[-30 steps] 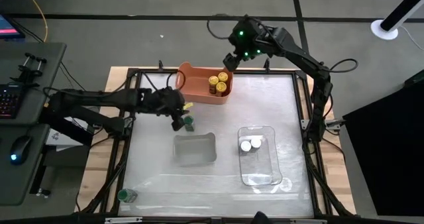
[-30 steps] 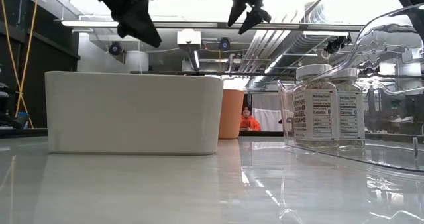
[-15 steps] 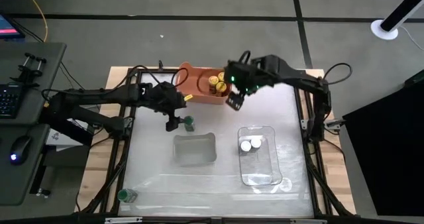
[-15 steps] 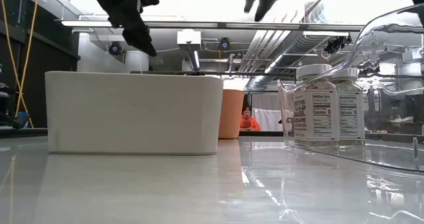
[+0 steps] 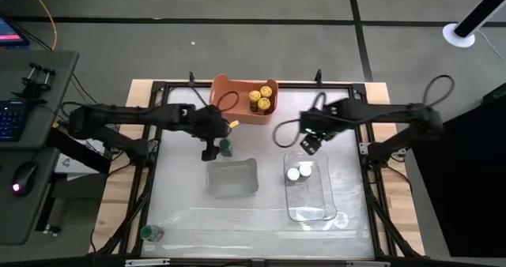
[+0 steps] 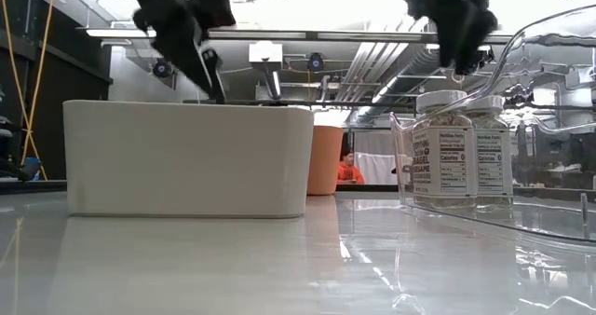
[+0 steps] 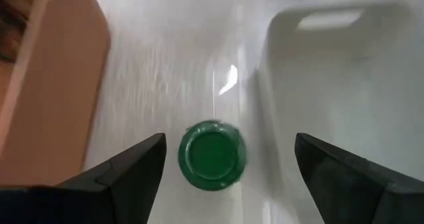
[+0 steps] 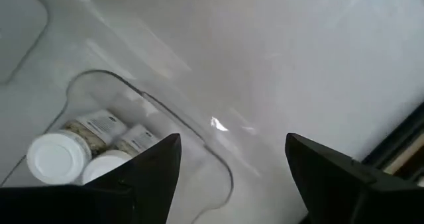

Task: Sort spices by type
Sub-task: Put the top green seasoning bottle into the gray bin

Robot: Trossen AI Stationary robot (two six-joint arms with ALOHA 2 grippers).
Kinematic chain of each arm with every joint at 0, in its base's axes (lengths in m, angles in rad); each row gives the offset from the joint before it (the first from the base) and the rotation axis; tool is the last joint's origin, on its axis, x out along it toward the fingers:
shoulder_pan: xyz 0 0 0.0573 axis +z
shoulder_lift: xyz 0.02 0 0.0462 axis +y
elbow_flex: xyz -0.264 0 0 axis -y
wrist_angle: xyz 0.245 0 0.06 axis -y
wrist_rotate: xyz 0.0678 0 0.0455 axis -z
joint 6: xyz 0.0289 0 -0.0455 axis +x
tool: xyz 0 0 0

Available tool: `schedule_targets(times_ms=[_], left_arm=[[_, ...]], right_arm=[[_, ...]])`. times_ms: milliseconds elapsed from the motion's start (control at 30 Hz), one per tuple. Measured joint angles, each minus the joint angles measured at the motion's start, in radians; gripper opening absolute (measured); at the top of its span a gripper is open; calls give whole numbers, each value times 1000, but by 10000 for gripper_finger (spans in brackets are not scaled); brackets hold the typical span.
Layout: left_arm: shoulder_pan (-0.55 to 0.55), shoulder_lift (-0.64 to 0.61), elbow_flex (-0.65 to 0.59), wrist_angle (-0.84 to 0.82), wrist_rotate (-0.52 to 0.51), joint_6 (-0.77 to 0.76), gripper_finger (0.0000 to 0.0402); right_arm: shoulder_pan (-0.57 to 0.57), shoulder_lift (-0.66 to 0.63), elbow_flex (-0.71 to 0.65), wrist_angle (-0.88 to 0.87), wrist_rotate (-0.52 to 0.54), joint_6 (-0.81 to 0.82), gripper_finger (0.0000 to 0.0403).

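Observation:
A green-capped spice jar [image 7: 212, 153] stands upright on the table, just beyond the grey tray's [image 5: 232, 177] far edge. My left gripper [image 7: 228, 148] hangs above it, open. One finger stands on either side of the cap, clear of it. Two white-capped jars [image 5: 299, 171] stand in the clear tray [image 5: 308, 208], and my right gripper [image 5: 311, 141] hovers open over that tray's far end. Several yellow-capped jars [image 5: 261, 99] sit in the orange bin [image 5: 233, 103]. A second green-capped jar [image 5: 150, 233] lies near the table's front left corner.
The grey tray [image 6: 186, 157] holds nothing that shows. The orange bin stands against the table's far edge, close to my left arm. Bare tabletop lies between the two trays and along the near edge. A person in orange [image 6: 350, 171] shows far behind the table.
My left gripper has opened over the green-capped jar, which stays standing where it was. My right gripper has swung from beyond the orange bin toward the table's near and right side and come down over the clear tray's far end.

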Motion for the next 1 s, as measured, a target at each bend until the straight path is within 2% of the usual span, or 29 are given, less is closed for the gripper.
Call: schedule_targets(times_ms=[167,333,567,867,1000], left_arm=[[0,113,41,-13,-49,-7,322],[-4,167,77,-28,-74,-17,322],[-32,214,79,-105,-68,-17,322],[-60,264,79,-52,-105,-17,320],[-66,276,79,-60,-155,7,296]], right_arm=[[44,-183,-198,126,-11,174,268],[78,-270,-293,213,1,222,268],[81,-278,-332,241,1,214,268],[81,-278,-333,252,24,187,268],[81,-278,-333,253,25,186,268]])
